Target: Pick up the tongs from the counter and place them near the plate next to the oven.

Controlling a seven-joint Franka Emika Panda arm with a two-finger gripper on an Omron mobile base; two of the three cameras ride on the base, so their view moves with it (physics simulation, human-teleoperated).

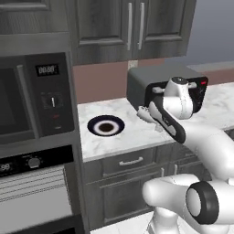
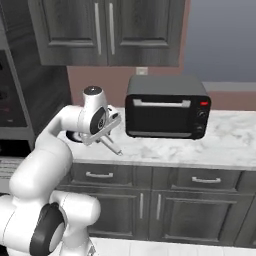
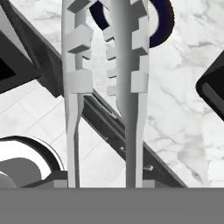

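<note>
My gripper (image 1: 151, 118) is shut on the slim silver-grey tongs (image 1: 142, 113), held in the air above the marble worktop. From the right base view the tongs (image 2: 114, 147) slant down out of the gripper (image 2: 102, 136) near the worktop's front edge. In the hand view the two ridged arms of the tongs (image 3: 129, 74) point toward the dark navy plate (image 3: 165, 24). That plate (image 1: 105, 126) lies on the worktop, left of the gripper and beside the tall oven cabinet. The oven (image 1: 34, 194) sits low in that cabinet. The counter is in view.
A black toaster oven (image 1: 151, 84) (image 2: 167, 107) stands on the marble worktop (image 1: 119, 141) just behind and right of the hand. A microwave (image 1: 27, 100) sits above the oven. Dark cabinets (image 2: 105, 30) hang overhead, with drawers (image 2: 150, 177) under the worktop.
</note>
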